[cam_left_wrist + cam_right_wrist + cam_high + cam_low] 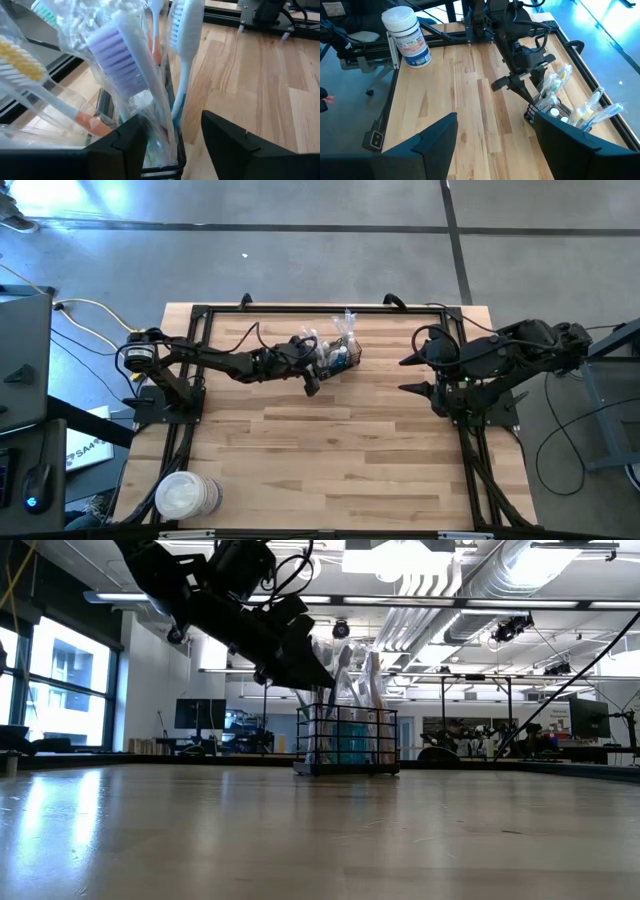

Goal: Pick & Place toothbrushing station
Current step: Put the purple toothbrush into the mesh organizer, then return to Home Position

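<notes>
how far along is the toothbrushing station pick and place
Looks late. The toothbrushing station stands upright on the table near its far edge. The left end effector is open, its fingers either side of the basket's corner, gripping nothing. Left to do: back that arm away. The right end effector waits open at the right side.

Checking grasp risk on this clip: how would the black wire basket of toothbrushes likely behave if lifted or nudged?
The toothbrushing station is open wire mesh, so probably stiff and light. Its wrapped toothbrushes stand well above the rim, so a sideways push might tip it. The crinkly wrapping looks slippery; the left gripper, open at the rim, would likely hold wire better.
</notes>
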Controlling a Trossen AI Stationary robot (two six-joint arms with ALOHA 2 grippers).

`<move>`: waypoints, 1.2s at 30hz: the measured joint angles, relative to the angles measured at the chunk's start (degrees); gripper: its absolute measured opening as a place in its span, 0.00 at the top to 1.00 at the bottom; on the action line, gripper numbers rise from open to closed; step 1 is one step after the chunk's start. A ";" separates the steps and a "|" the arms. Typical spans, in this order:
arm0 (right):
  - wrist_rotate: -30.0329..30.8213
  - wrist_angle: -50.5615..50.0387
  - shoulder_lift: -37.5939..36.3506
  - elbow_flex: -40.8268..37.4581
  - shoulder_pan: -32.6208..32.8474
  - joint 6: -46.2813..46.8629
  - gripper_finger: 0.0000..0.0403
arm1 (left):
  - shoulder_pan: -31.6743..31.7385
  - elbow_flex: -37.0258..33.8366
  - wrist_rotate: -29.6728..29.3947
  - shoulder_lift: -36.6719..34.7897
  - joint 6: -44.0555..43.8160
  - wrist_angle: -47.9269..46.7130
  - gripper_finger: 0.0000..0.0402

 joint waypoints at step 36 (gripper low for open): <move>-2.33 -11.08 -1.88 -0.09 0.02 -0.48 0.43 | 0.00 -0.05 12.05 -33.07 -6.70 -48.19 0.53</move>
